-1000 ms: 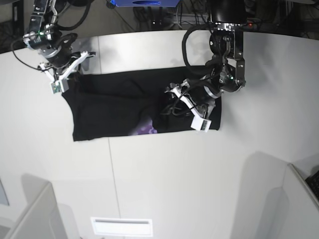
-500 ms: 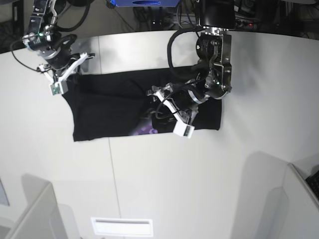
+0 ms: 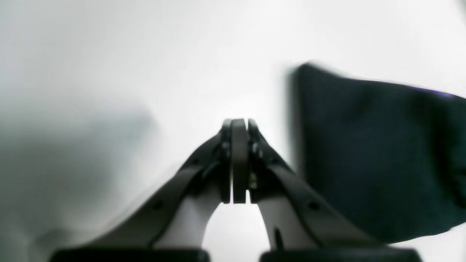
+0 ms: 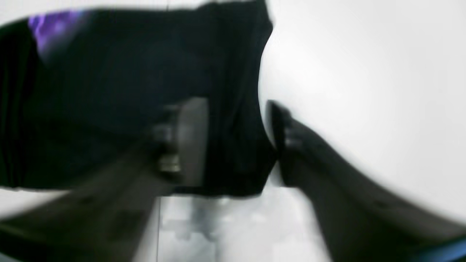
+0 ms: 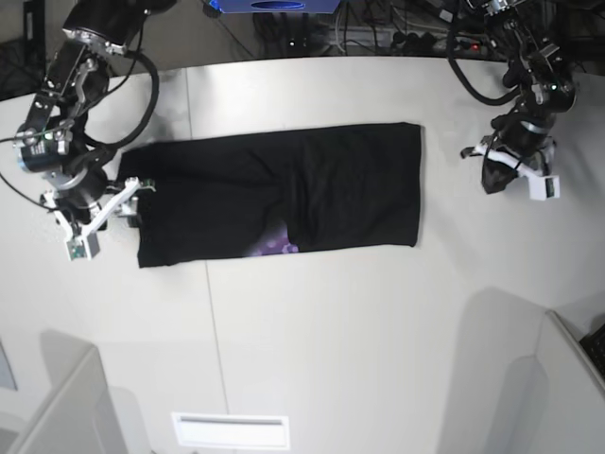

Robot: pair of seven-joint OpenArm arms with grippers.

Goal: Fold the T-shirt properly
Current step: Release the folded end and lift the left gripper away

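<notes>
black t-shirt (image 5: 274, 199) lies folded, its purple print (image 5: 276, 248) barely peeking out.

A white surface (image 5: 312, 322) fills most of the base view, with a thin seam running down it. A blue object (image 5: 274, 6) and dark cables (image 5: 378, 33) lie beyond its far edge.

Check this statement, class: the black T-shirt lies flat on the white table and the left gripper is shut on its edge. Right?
Not quite. The left gripper is shut, but on nothing: the left wrist view shows it over bare table, apart from the T-shirt.
</notes>
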